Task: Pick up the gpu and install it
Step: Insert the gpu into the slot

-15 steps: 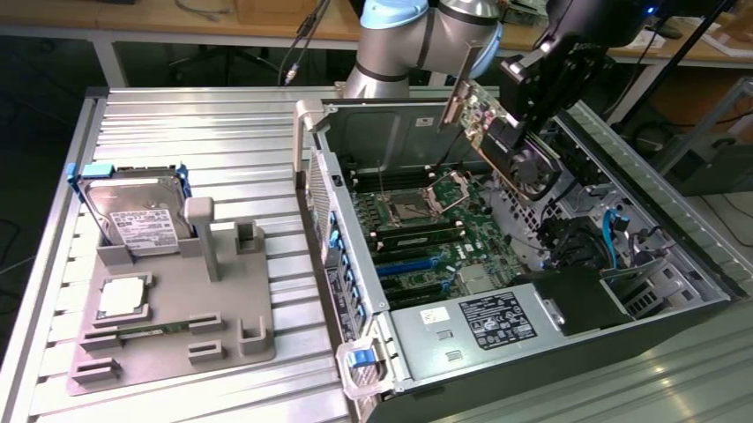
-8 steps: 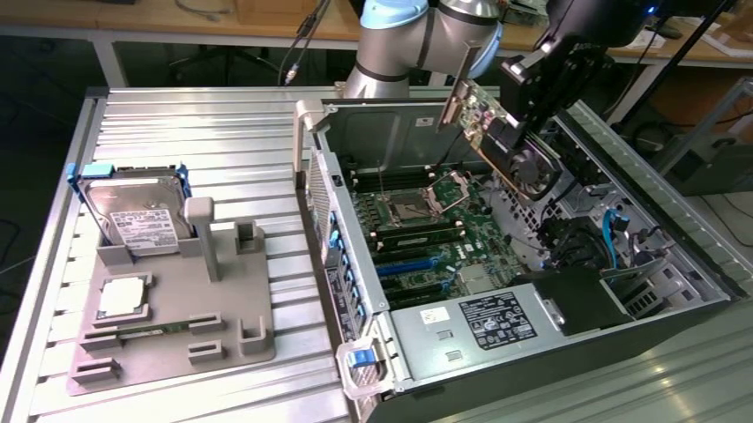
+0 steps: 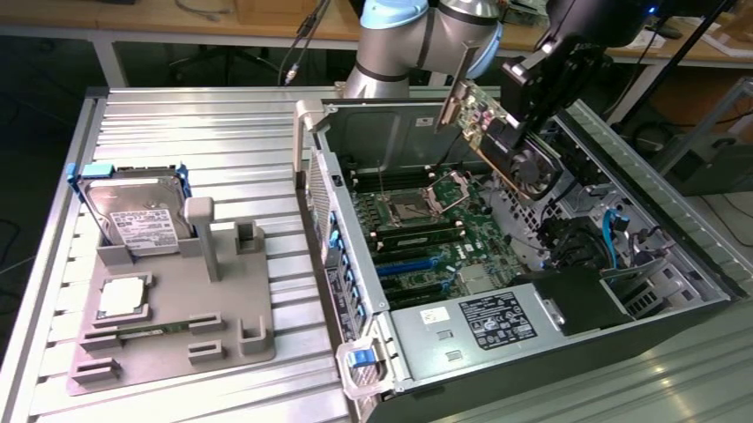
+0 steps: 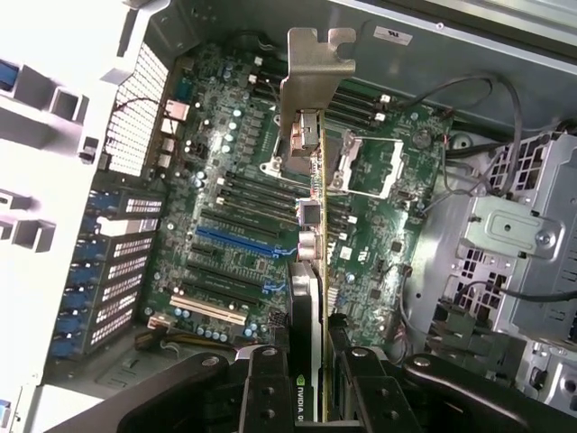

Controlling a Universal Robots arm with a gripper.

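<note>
The gpu [image 3: 503,145] hangs tilted above the open computer case [image 3: 353,264], a dark card with a fan and a pale metal bracket [image 3: 453,104] at its end. My gripper [image 3: 532,123] is shut on its upper edge. In the wrist view the gpu [image 4: 312,225] appears edge-on between my fingers [image 4: 267,383], with its bracket [image 4: 311,86] at the far end. It hovers over the green motherboard [image 4: 388,225], clear of the blue and black expansion slots [image 4: 236,240]. The same motherboard [image 3: 429,233] lies below the card in the exterior view.
A grey fixture tray [image 3: 224,348] at the exterior view's left holds a silver hard drive [image 3: 141,218], a processor [image 3: 123,296] and a memory stick [image 3: 151,330]. Inside the case are the empty processor socket [image 4: 368,167], loose cables [image 4: 469,99] and a drive cage [image 3: 641,269].
</note>
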